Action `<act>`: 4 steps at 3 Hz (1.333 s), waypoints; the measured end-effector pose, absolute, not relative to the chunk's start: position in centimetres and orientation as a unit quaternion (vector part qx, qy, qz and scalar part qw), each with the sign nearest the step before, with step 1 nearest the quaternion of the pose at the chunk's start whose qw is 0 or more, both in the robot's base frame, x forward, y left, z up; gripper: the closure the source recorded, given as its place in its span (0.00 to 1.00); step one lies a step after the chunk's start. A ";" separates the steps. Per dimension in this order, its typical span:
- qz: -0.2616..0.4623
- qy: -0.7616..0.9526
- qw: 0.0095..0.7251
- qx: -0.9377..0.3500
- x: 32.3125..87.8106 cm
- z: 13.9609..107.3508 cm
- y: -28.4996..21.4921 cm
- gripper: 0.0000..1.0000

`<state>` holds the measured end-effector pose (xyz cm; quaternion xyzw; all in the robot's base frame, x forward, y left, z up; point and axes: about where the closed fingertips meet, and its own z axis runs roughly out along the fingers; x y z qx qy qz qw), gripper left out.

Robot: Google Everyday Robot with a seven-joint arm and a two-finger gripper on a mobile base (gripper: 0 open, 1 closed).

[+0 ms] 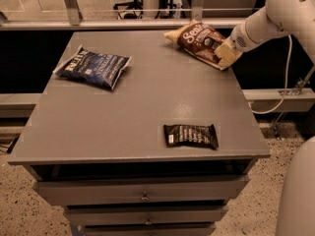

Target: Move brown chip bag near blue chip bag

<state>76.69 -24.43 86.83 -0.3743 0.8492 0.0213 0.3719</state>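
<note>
The brown chip bag (197,40) lies at the far right corner of the grey table (138,107), dark brown with white script and pale edges. My gripper (226,54) reaches in from the right on a white arm and sits against the bag's right end, touching or overlapping it. The blue chip bag (93,67) lies at the far left of the table, well apart from the brown bag.
A small flat black wrapped bar (191,135) lies near the table's front right edge. Drawers (142,195) run below the tabletop. A rail and glass partition (123,14) stand behind the table. A white part of the robot (298,195) fills the lower right.
</note>
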 end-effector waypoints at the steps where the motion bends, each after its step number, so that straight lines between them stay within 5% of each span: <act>1: 0.038 0.833 0.391 -0.390 75.9 88.4 -22.9 0.93; 4: 0.120 0.715 0.501 -0.472 70.6 98.9 -13.3 1.00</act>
